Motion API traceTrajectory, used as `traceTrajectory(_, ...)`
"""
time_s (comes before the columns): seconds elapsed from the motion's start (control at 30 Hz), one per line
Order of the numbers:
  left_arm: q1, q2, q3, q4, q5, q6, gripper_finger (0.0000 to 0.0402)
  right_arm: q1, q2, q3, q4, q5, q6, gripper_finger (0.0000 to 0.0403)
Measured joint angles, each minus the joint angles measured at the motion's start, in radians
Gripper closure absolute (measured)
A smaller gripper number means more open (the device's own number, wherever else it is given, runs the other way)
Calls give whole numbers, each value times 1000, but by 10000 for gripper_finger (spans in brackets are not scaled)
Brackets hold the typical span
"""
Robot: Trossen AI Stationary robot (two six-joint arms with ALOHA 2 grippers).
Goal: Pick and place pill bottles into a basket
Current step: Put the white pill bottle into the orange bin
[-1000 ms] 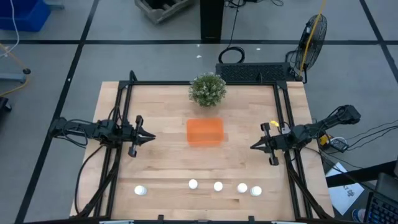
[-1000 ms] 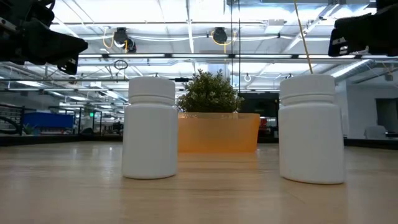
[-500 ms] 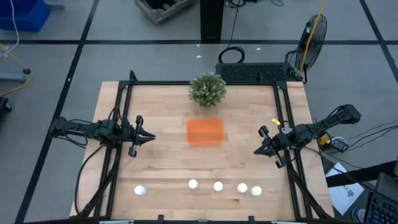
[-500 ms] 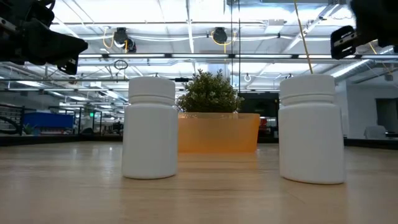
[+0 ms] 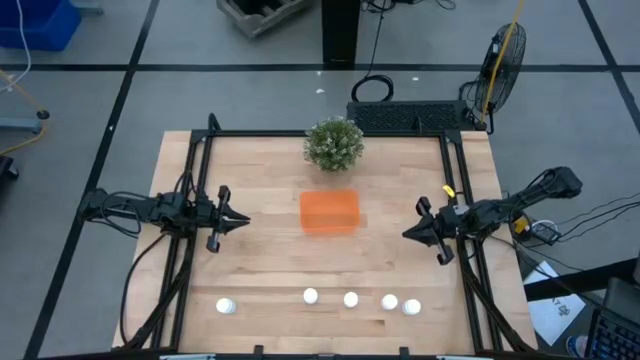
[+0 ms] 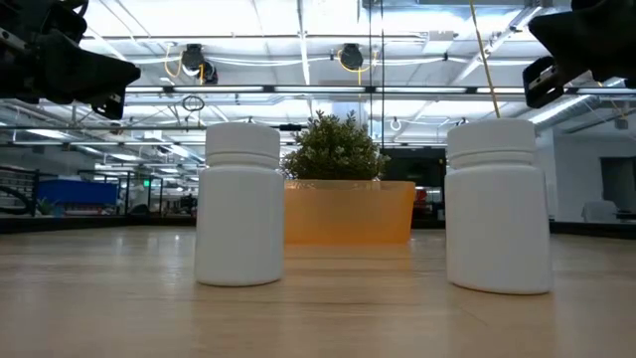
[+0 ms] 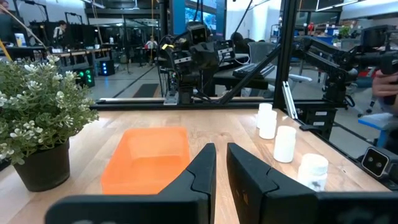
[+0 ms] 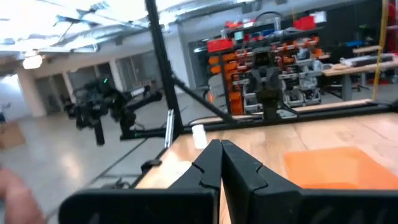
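Note:
Several white pill bottles stand upright on their bases in a row near the table's near edge (image 5: 227,306) (image 5: 311,296) (image 5: 351,299) (image 5: 390,301) (image 5: 411,307). Two of them loom close in the low view (image 6: 239,204) (image 6: 497,206). The orange basket (image 5: 329,212) sits on the table's middle with nothing in it. My left gripper (image 5: 245,218) hovers at the left side, level and pointing at the basket, its fingers (image 7: 205,163) shut but for a thin slit. My right gripper (image 5: 406,234) hovers at the right side, shut and pointing toward the basket (image 8: 339,167).
A bushy potted plant (image 5: 334,143) stands just beyond the basket, toward the far edge. Black frame rails (image 5: 196,190) (image 5: 462,180) run along the table's left and right sides under the arms. Bare wood lies between the basket and the bottle row.
My right gripper has rolled about the line it points along and tipped slightly, staying shut and in about the same place. The bottles, the basket and my left arm have kept still.

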Motion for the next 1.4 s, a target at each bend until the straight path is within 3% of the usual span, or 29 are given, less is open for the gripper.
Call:
traceTrajectory(0.6, 0, 0, 0, 0, 0, 0, 355, 0, 123, 9, 113, 36, 63, 403)
traceTrajectory(0.77, 0, 0, 0, 0, 0, 0, 355, 32, 239, 130, 57, -27, 161, 390)
traceTrajectory(0.87, 0, 0, 0, 1, 0, 0, 355, 75, 349, 251, 17, 32, 115, 365)
traceTrajectory(1.03, 0, 2, 0, 0, 0, 0, 355, 120, 515, 453, -289, 110, 116, 301)
traceTrajectory(1.27, 0, 3, 0, -1, 0, 0, 355, 203, 730, 698, -946, 122, 421, 207)
traceTrajectory(1.4, 0, 3, 0, -2, 0, 0, 355, 226, 787, 725, -1064, 79, 556, 172)
